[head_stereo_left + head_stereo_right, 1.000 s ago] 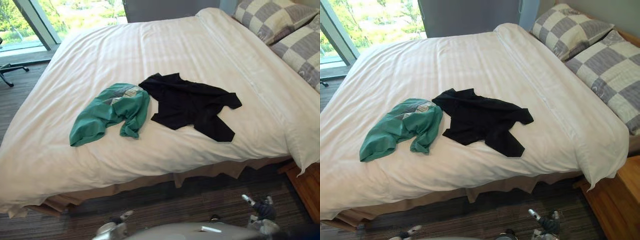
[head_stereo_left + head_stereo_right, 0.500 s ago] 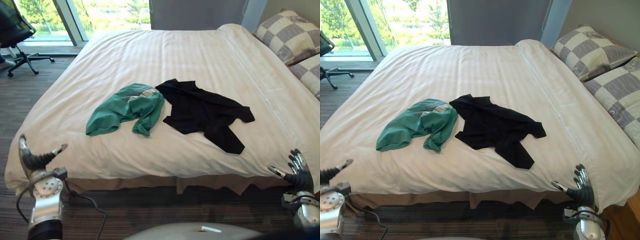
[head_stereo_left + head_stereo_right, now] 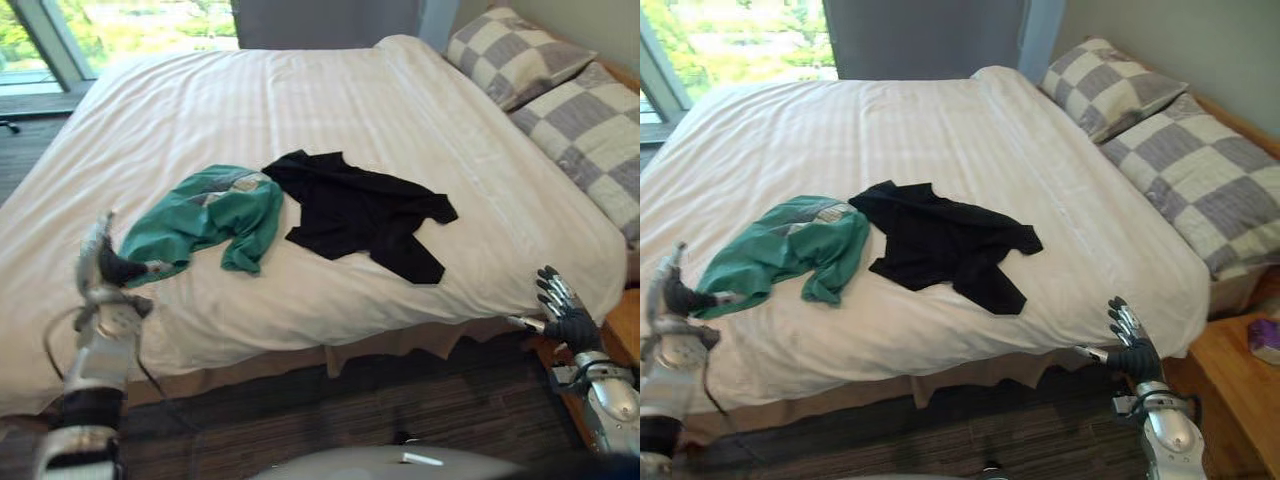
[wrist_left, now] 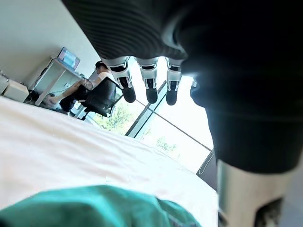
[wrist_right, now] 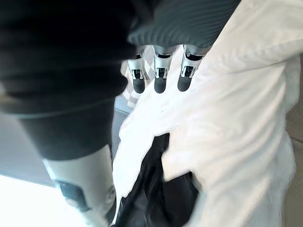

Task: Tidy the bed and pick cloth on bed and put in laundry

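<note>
Bedroom, big bed (image 3: 330, 110) with a white duvet, window (image 3: 130, 20) behind it, two grey-and-white checked pillows (image 3: 1200, 180) at the head on the robot's right. Green cloth (image 3: 205, 215) and black cloth (image 3: 355, 210) lie crumpled mid-bed, edges touching, green to the left of the black. The right eye view adds a wooden nightstand (image 3: 1230, 370) past the bed's right corner with a small purple item (image 3: 1265, 338) on it. The left wrist view adds a person (image 4: 94, 82) seated in a dark chair by the window, far across the bed. Left hand (image 3: 105, 270) is raised at the bed's near-left edge, fingers (image 4: 125, 87) straight and apart from the thumb, holding nothing. The green cloth's near end is just beside its thumb, and the wrist view shows green fabric bulging right below the hand; cannot tell if they touch. Right hand (image 3: 567, 318) stands upright at the bed's near-right corner, fingers (image 5: 158, 75) straight and slightly spread, empty, just beside the overhanging duvet. The black cloth is well apart from the right hand, up on the bed to its left. Both cloths are on the bed, ungrasped.
</note>
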